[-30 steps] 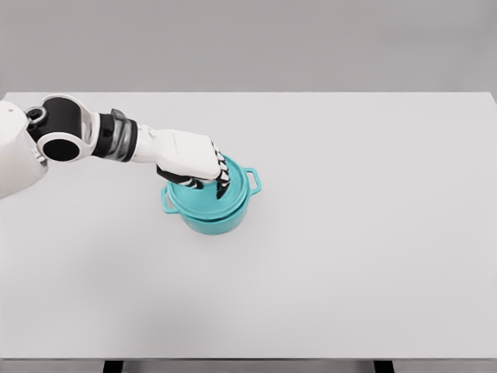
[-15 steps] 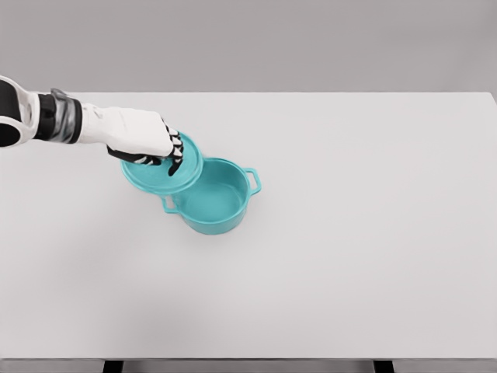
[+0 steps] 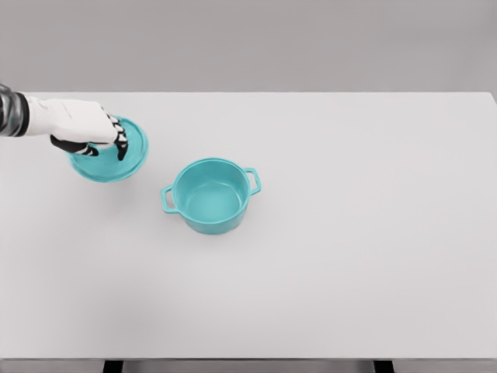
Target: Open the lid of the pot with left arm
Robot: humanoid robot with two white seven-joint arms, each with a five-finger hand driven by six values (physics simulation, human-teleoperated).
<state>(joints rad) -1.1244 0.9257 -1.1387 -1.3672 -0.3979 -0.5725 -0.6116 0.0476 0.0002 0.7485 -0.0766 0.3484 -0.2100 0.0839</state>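
The left robot hand [image 3: 87, 130], clamped on the round teal lid [image 3: 109, 152], has carried it well clear of the open teal two-handled pot [image 3: 210, 196], so the opening is essentially done.

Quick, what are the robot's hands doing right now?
Left hand: closed on the teal lid, beside the open pot.
Right hand: not in the picture.

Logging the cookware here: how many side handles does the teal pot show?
2. One handle sits on the pot at its right rim, the other handle at its left rim. None looks hidden.
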